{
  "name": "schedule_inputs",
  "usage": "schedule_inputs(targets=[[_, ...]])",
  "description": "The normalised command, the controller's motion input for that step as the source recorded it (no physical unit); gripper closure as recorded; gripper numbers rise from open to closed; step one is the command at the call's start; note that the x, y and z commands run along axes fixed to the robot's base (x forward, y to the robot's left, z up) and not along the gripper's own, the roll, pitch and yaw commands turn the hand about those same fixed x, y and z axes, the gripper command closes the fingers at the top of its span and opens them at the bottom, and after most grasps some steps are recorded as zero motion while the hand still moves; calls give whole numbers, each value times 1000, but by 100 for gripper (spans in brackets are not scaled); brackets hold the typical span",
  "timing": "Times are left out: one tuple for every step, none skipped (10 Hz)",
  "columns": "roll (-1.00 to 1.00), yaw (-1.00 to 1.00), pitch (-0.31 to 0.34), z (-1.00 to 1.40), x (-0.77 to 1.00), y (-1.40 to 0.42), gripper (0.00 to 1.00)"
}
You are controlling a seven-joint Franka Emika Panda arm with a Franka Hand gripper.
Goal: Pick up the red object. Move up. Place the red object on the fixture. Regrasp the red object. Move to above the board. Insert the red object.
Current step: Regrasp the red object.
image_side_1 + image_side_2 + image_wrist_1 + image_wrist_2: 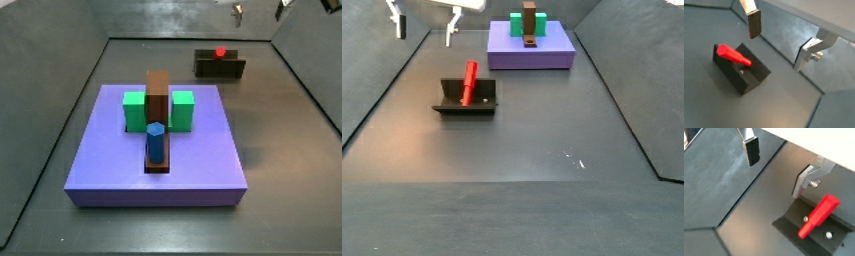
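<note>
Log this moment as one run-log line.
hand: open, empty, raised above the floor | red object: resting on fixture | board: blue peg in place | step: regrasp pending

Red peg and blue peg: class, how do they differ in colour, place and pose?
The red peg is bright red; the blue peg is blue. The red one leans on the fixture, the blue one stands upright on the board. Neither is held: the hand hangs open above, empty.
</note>
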Motion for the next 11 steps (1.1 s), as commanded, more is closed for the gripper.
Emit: schedule_inputs(targets=[[920, 151, 383, 0, 0, -460, 0], [360, 0, 154, 0, 0, -429, 0], [380, -6, 0, -154, 0, -214, 0], [449, -3, 0, -377, -160, -17, 0], [514, 0, 0, -423, -391, 0, 0], [354, -31, 0, -386, -486, 109, 0], [74, 0, 0, -243, -460, 83, 0], [0, 0, 49, -300, -306, 0, 0], [11, 0, 69, -300, -271, -17, 0], [126, 0, 14, -280, -383, 0, 0], [151, 0, 6, -286, -389, -9, 0]])
